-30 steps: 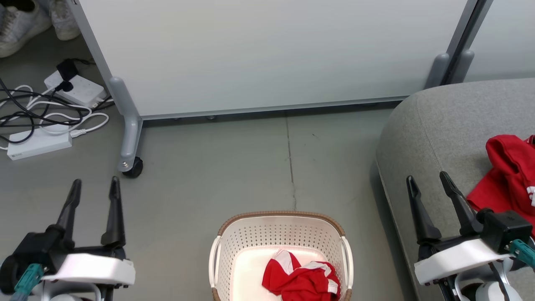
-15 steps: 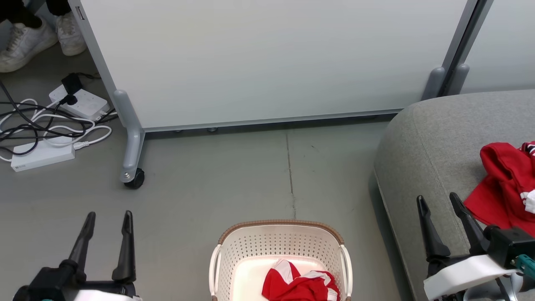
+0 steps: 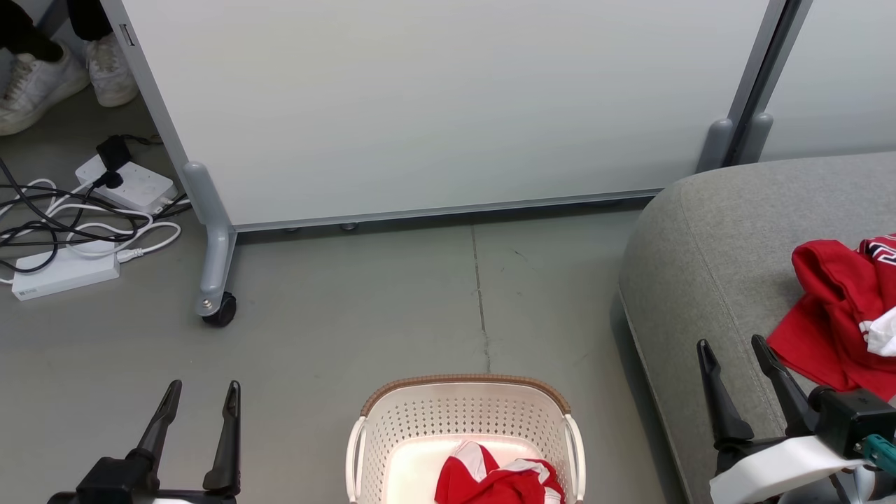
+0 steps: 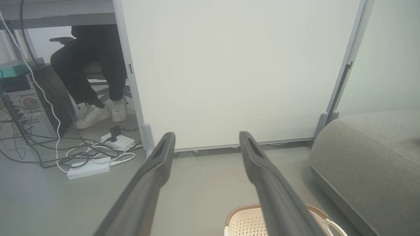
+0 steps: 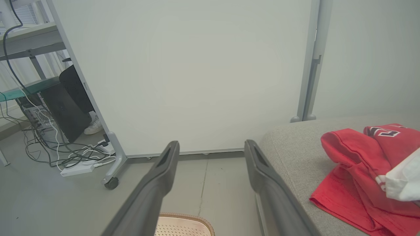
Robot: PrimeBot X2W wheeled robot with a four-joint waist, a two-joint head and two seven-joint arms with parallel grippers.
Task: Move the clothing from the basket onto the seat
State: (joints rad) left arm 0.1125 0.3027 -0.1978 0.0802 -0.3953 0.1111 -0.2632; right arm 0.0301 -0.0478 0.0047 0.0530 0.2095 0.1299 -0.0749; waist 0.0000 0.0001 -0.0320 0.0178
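White partition (image 3: 434, 105), power strips (image 3: 63, 269), sneakers (image 3: 42, 80)

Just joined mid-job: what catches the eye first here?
The red jerseys stand out: one bundle lies in the basket at bottom centre, and another heap lies on the grey sofa at right. The left gripper and right gripper are open and empty on either side of the basket. At far left, cables tangle on the floor near a person's white shoes.

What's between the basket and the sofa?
Just a bare strip of grey floor, per the head view. The basket and the sofa stand apart, not touching.
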